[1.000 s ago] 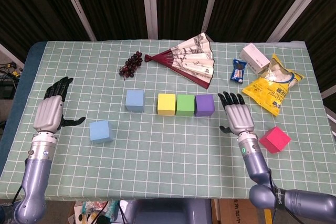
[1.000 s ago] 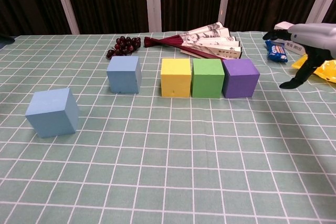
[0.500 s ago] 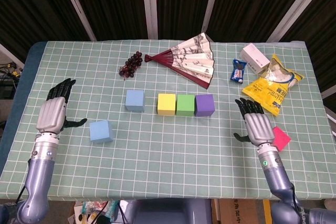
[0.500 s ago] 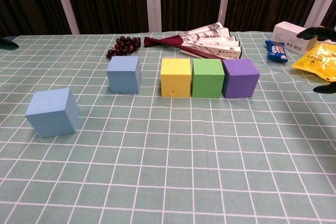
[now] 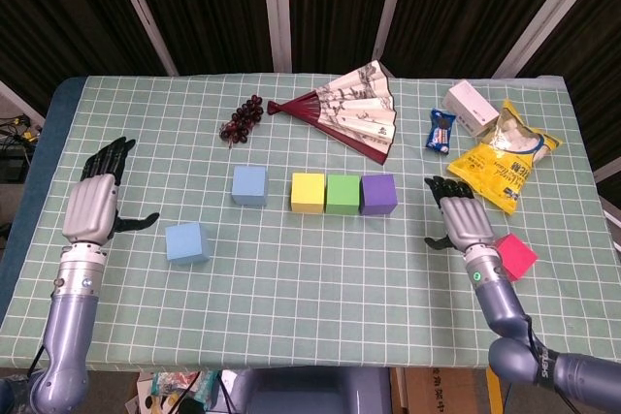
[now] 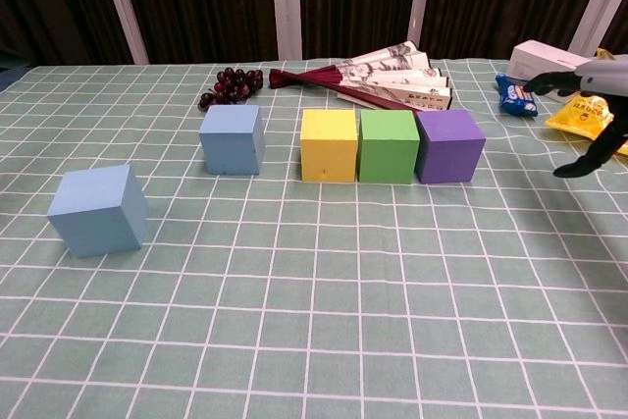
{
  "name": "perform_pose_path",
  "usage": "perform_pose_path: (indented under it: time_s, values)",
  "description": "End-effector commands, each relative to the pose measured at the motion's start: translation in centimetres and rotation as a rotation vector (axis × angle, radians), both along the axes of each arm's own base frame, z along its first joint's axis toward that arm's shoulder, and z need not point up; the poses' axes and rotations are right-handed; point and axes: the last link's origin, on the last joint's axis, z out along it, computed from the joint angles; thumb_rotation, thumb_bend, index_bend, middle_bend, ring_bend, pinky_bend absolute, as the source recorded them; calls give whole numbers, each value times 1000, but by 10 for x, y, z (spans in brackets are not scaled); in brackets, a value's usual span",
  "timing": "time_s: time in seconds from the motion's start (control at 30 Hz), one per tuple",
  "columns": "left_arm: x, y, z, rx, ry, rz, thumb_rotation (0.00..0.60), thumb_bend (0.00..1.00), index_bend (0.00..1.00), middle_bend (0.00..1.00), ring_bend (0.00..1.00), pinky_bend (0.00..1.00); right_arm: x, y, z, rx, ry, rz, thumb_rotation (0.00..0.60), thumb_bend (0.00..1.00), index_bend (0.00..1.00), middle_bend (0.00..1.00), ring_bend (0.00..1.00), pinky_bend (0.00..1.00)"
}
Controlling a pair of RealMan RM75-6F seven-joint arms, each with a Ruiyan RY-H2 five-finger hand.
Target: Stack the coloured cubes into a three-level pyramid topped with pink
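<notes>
A yellow cube, a green cube and a purple cube stand touching in a row mid-table. One light blue cube stands just left of the row, another lies further left and nearer. The pink cube sits at the right, partly behind my right hand, which hovers open beside it, fingers spread. My left hand is open, left of the near blue cube. In the chest view the row shows and my right hand enters at the right edge.
At the back lie a bunch of dark grapes and a spread fan. A blue snack packet, a white box and a yellow crisp bag crowd the back right.
My right hand swung right toward the pink cube, then came back a little left and forward. My left hand shifted slightly. No cube has moved.
</notes>
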Motion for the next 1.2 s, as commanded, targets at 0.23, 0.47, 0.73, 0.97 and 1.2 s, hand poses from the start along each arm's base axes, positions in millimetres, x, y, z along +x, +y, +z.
perform_pose_path:
  time_s: [0.23,0.47,0.73,0.97,1.2]
  values:
    - [-1,1,6,11,-11,3,600,110,0,1,0,0,18,-18,-22,41,12,-6,600,236,0,149,0,0]
    - [-1,3,13,34,-26,5,600,110,0,1,0,0,18,-23,-36,58,37,-32,600,236,0,152,0,0]
    - [-5,4,14,33,-27,15,600,110,0,1,0,0,16,-22,-52,86,40,-49,600,235,0,203,18,0]
    - [-5,5,14,32,-29,16,600,110,0,1,0,0,19,-22,-59,94,37,-44,600,236,0,203,18,0]
    - [-5,5,12,25,-26,18,600,110,0,0,0,0,20,-20,-63,102,33,-41,600,236,0,203,18,0]
